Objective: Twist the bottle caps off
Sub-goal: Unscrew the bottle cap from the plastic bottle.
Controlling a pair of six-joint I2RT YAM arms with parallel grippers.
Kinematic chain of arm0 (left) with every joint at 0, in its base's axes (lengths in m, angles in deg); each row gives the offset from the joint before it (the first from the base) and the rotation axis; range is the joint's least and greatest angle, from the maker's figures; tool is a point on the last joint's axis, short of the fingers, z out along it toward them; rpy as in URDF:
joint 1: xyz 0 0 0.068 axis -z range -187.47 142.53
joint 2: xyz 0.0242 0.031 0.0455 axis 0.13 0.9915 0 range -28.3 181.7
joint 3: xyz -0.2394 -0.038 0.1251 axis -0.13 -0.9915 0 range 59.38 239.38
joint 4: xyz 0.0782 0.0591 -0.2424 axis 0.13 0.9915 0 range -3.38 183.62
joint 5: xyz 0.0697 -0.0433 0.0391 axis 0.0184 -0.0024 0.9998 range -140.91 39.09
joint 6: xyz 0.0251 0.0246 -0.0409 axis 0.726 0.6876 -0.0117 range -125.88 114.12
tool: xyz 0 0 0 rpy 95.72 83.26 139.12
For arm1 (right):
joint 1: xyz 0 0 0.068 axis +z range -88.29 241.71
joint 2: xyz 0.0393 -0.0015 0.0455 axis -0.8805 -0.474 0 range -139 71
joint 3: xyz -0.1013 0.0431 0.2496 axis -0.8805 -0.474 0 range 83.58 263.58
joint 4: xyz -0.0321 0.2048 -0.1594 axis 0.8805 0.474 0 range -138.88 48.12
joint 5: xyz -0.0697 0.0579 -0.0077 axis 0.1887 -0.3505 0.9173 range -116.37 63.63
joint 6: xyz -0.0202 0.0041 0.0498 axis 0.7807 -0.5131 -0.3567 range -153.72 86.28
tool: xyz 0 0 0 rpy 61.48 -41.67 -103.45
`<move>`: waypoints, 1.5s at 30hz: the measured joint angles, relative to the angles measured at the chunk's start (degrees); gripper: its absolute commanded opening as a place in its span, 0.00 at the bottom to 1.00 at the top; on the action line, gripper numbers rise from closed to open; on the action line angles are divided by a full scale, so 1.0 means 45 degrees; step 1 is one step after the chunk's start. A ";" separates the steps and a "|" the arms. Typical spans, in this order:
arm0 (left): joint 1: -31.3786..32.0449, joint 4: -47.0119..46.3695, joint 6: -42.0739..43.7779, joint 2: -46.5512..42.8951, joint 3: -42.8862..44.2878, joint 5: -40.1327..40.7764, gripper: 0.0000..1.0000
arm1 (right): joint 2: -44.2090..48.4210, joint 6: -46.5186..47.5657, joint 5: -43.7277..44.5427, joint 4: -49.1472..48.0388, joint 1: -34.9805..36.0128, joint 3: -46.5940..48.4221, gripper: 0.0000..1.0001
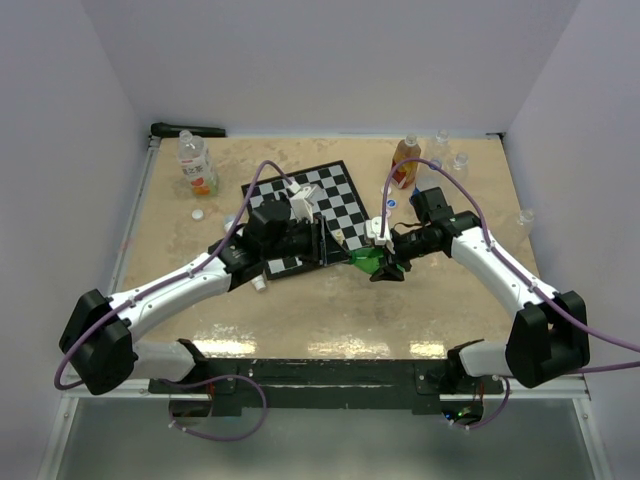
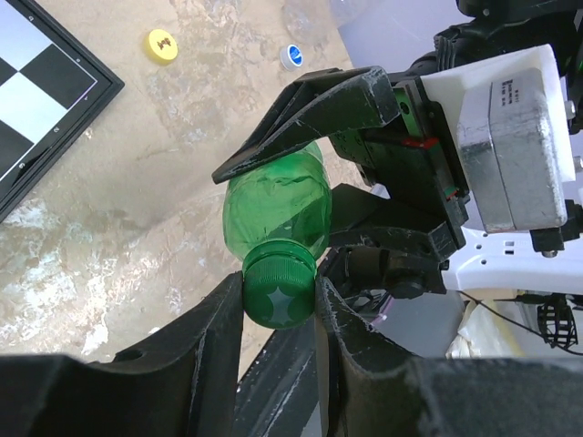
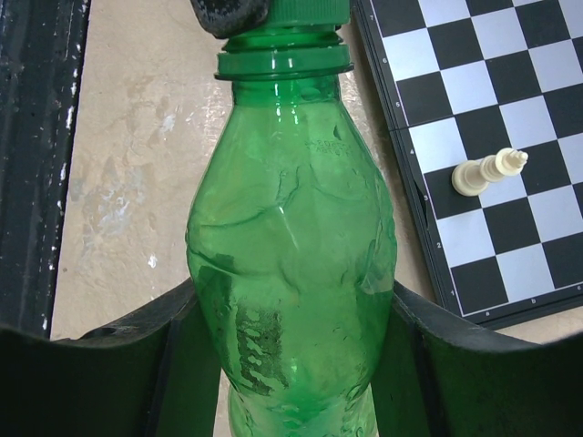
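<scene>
A green bottle (image 1: 366,261) is held tilted between both grippers above the table, in front of the chessboard. My right gripper (image 3: 291,364) is shut on the bottle's body (image 3: 291,255). My left gripper (image 2: 279,305) is shut on its green cap (image 2: 279,291), which sits on the neck; the bottle body (image 2: 278,209) shows behind it. In the right wrist view the cap (image 3: 305,9) is at the top edge, partly hidden by a left finger. Loose caps lie on the table: yellow (image 2: 163,45), blue (image 2: 292,56) and white (image 1: 199,213).
A chessboard (image 1: 330,195) lies behind the grippers, with a white chess piece (image 3: 489,171) on it. A labelled clear bottle (image 1: 197,163) stands back left and an orange bottle (image 1: 404,162) back right. Small clear bottles (image 1: 460,160) stand by the right wall.
</scene>
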 measured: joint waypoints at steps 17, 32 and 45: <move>0.0000 0.0005 -0.0554 -0.0005 -0.0024 0.0136 0.15 | 0.0000 0.0000 0.0005 -0.0005 -0.0005 0.0000 0.03; -0.0301 0.0005 0.0554 -0.1015 -0.0024 0.0680 0.86 | -0.0005 0.0121 0.0102 0.0495 -0.0053 0.0000 0.03; -0.0311 0.1297 0.4716 -0.2501 -0.0024 0.1399 0.95 | -0.0005 0.0189 0.0107 0.0568 -0.0053 0.0000 0.03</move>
